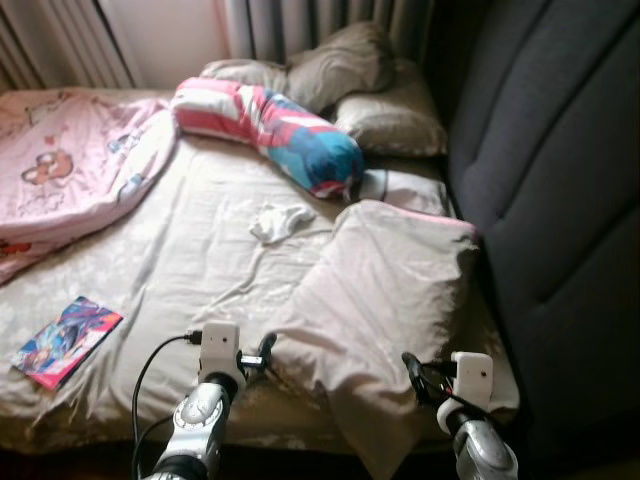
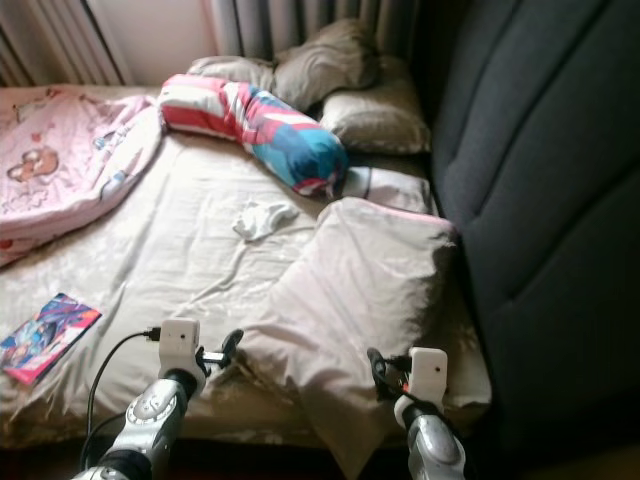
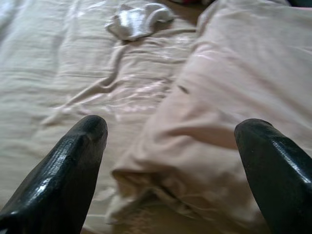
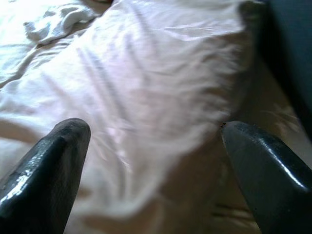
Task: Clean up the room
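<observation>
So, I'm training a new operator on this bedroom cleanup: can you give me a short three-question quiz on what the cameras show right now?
1. True or false: both grippers are shut on the pale pink pillow.
2. Which lies nearest the bed's left edge? A) white crumpled cloth B) colourful book C) striped bolster
3. What dark surface stands on the robot's right side of the bed?

Key:
1. False: the left gripper and right gripper are open at the pillow's near corners.
2. B.
3. The dark padded headboard.

pillow [image 1: 385,290] on bed [image 1: 200,260], book [image 1: 65,340] left, cloth [image 1: 278,221] behind.
</observation>
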Motion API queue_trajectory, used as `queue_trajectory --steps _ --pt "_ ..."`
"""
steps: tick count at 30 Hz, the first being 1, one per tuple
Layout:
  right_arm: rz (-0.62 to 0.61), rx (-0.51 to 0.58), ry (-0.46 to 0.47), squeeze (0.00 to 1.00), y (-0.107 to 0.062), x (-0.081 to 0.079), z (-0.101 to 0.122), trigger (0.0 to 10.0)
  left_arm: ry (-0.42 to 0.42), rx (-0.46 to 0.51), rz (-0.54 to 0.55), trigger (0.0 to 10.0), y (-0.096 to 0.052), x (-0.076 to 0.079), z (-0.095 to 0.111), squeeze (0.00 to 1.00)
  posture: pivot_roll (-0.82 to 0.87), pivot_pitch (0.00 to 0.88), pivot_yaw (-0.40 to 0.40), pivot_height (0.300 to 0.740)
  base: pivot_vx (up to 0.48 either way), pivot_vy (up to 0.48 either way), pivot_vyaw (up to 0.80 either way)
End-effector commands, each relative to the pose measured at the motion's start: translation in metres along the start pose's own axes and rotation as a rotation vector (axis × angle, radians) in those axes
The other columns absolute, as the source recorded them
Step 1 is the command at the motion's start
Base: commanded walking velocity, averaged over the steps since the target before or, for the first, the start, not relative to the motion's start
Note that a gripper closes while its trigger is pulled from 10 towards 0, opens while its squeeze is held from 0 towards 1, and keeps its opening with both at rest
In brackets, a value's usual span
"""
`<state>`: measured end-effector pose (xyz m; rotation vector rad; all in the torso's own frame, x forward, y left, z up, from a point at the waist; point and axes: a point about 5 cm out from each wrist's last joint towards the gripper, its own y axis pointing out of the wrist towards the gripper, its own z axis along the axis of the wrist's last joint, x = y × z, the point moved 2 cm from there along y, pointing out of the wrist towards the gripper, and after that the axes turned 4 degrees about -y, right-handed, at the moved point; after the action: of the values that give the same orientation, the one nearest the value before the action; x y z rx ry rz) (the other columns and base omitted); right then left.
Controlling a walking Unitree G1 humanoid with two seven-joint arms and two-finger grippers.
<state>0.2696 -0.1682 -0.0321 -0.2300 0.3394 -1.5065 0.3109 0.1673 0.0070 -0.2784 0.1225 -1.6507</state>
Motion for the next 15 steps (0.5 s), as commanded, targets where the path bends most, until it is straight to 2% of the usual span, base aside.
queue_trajectory --steps 1,9,15 --pt "0.008 -0.02 -0.012 0.0 -0.0016 -0.0023 -0.0044 10.0 0.006 -0.019 0.001 10.0 -0.0017 -0.0017 -0.0039 0.0 0.06 0.077 -0.023 0.74 0.304 0.0 0.0" --pt "0.006 -0.043 -0.017 0.0 -0.0021 -0.0045 -0.0082 10.0 0.006 -0.022 0.002 10.0 -0.0022 -0.0029 -0.0045 0.0 0.06 0.077 -0.025 0.74 0.29 0.0 0.0" --pt "-0.03 -0.084 -0.007 0.0 -0.0023 -0.0023 -0.0128 10.0 0.013 -0.039 0.004 10.0 -0.0017 -0.0044 -0.0053 0.0 0.06 0.094 -0.028 0.74 0.0 0.0 0.0"
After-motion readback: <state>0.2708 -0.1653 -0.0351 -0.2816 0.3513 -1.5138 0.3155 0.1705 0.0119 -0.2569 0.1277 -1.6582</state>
